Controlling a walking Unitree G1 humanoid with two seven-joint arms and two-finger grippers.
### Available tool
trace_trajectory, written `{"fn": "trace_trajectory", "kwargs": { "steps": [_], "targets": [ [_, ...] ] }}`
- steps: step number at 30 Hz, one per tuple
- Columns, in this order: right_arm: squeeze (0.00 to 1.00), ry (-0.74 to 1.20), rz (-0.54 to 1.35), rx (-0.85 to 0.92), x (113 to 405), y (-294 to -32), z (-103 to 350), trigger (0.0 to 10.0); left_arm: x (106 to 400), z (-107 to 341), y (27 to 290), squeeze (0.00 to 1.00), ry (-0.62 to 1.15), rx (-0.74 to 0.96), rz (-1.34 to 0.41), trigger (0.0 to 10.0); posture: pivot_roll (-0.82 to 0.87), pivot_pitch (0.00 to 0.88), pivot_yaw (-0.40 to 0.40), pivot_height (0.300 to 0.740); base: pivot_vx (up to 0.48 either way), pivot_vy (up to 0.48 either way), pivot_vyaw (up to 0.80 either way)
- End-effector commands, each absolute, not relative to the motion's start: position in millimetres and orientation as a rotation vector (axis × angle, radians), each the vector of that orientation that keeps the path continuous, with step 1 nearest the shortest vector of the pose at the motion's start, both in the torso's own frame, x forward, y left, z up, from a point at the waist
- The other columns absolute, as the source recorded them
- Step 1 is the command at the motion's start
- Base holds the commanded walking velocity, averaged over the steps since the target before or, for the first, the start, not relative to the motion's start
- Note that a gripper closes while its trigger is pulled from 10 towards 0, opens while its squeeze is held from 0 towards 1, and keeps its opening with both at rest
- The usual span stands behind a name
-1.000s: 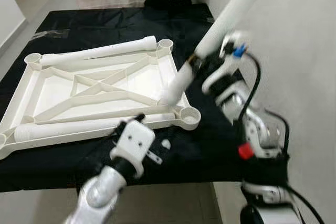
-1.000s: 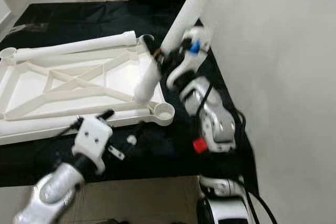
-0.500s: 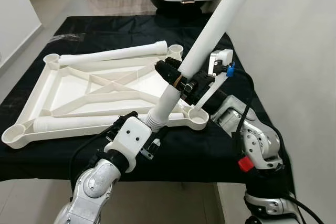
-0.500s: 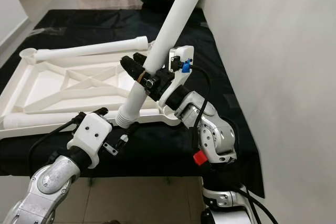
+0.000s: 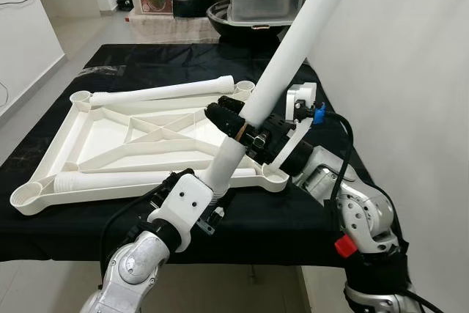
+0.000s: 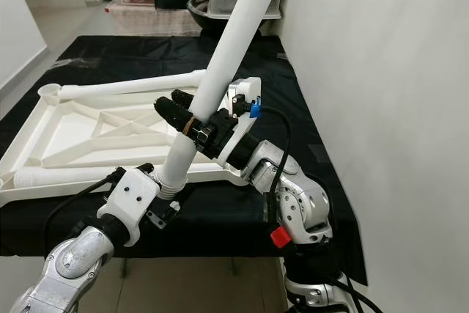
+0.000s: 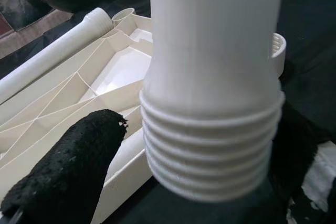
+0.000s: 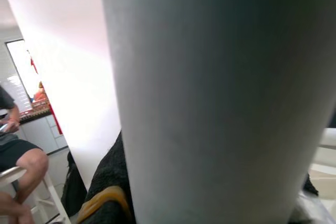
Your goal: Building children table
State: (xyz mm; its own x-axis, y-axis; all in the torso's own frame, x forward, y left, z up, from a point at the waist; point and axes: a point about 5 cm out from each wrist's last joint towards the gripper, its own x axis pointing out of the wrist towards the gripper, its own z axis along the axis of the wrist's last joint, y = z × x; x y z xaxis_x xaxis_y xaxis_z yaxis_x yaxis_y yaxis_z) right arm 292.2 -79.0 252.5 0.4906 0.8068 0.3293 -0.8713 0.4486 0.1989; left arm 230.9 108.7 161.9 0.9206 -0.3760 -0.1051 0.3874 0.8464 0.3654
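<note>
Assembly of a children's table: the white tabletop [image 5: 110,137] lies underside up on a black-draped surface [image 5: 146,56], its corner sockets facing up to take legs. The right gripper [image 5: 238,124] clamps a white leg [image 5: 293,49] at mid-shaft, tilting it toward one o'clock so its threaded end [image 7: 210,150] drops near the five o'clock corner socket [image 5: 272,177]. The left gripper [image 6: 157,199], fingers spread either side of the threads, is not yet gripping that end. Two more legs [image 5: 168,91] lie on the frame, apparently waiting their turn. A seated person [image 8: 16,156] appears in the background.
</note>
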Motion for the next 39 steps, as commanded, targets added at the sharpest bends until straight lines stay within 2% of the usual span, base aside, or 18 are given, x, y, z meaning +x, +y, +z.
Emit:
{"fn": "trace_trajectory", "kwargs": {
  "steps": [1, 22, 23, 24, 25, 37, 38, 39],
  "targets": [
    [0.0, -0.184, 1.084, 0.368, 286, -73, 251, 10.0, 234, 159, 112, 0.0, 0.037, 0.425, -0.386, 10.0, 0.09, 0.029, 0.001, 0.74, 0.0, 0.0, 0.0],
    [0.0, -0.173, 1.158, 0.422, 270, -56, 255, 10.0, 240, 152, 108, 0.0, 0.037, 0.397, -0.392, 10.0, 0.07, 0.04, 0.007, 0.74, 0.0, 0.0, 0.0],
    [0.0, -0.169, 1.163, 0.421, 269, -56, 254, 10.0, 241, 153, 107, 0.0, 0.025, 0.393, -0.395, 8.0, 0.07, 0.04, 0.008, 0.74, 0.0, 0.0, 0.0],
    [0.0, -0.169, 1.163, 0.421, 269, -56, 254, 10.0, 241, 153, 107, 0.0, 0.025, 0.393, -0.395, 8.0, 0.07, 0.04, 0.008, 0.74, 0.0, 0.0, 0.0],
    [0.0, -0.168, 1.163, 0.421, 269, -56, 254, 10.0, 241, 154, 107, 0.0, 0.02, 0.394, -0.396, 0.0, 0.07, 0.04, 0.007, 0.74, 0.0, 0.0, 0.0],
    [0.0, -0.156, 1.17, 0.399, 267, -57, 250, 10.0, 242, 157, 105, 0.0, -0.013, 0.41, -0.409, 0.0, 0.07, 0.038, 0.008, 0.74, 0.0, 0.0, 0.0],
    [0.0, -0.156, 1.169, 0.393, 267, -57, 250, 10.0, 242, 157, 105, 0.0, -0.011, 0.417, -0.402, 10.0, 0.07, 0.038, 0.007, 0.74, 0.0, 0.0, 0.0],
    [0.0, -0.156, 1.168, 0.39, 267, -57, 249, 10.0, 243, 157, 106, 0.0, -0.01, 0.422, -0.396, 10.0, 0.07, 0.038, 0.007, 0.74, 0.0, 0.0, 0.0]
  ]
}}
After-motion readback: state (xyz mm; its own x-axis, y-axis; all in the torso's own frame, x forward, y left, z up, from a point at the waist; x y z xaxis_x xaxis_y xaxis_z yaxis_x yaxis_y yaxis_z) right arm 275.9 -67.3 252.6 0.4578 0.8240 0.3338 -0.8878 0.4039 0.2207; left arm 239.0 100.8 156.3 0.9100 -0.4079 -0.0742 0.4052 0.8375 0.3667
